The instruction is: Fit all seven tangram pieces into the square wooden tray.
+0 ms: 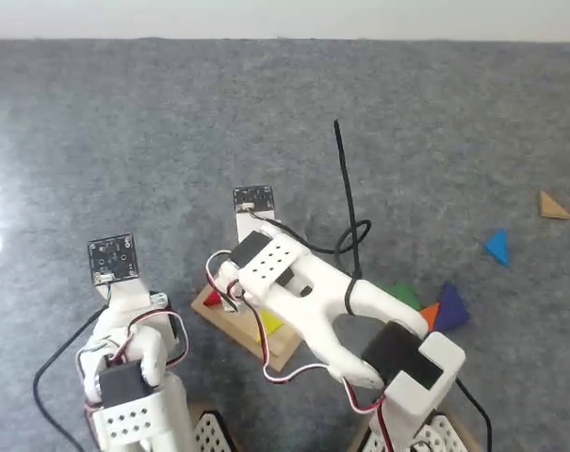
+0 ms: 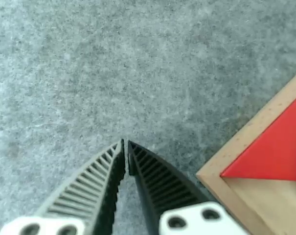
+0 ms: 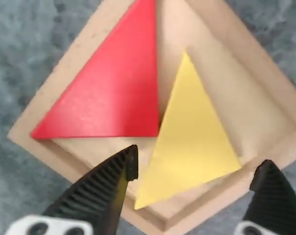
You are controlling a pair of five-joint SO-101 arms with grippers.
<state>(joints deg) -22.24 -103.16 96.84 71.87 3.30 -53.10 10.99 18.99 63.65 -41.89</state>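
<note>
Both arms: white plastic shells w/ black servo blocks. Left arm (image 1: 129, 377) sits at 7 o'clock seen from overhead, right arm (image 1: 332, 311) at 5. Each has red/white/black wire bundles and perforated white plates near the base. Thick black cable (image 1: 352, 235) loops off right arm toward 12. Left gripper (image 2: 125, 143) & right gripper (image 3: 199, 164): black ribbed fingers (image 2: 89, 186), white mounts w/ screw holes.

Left arm (image 1: 129, 377): drawn in near its base, wrist bent downward.
Left gripper (image 2: 125, 143): jaws closed, tips nearly touching.
Right arm (image 1: 332, 311): stretched forward, angled across toward the left arm.
Right gripper (image 3: 199, 159): pointing down — jaws spread wide.
</note>
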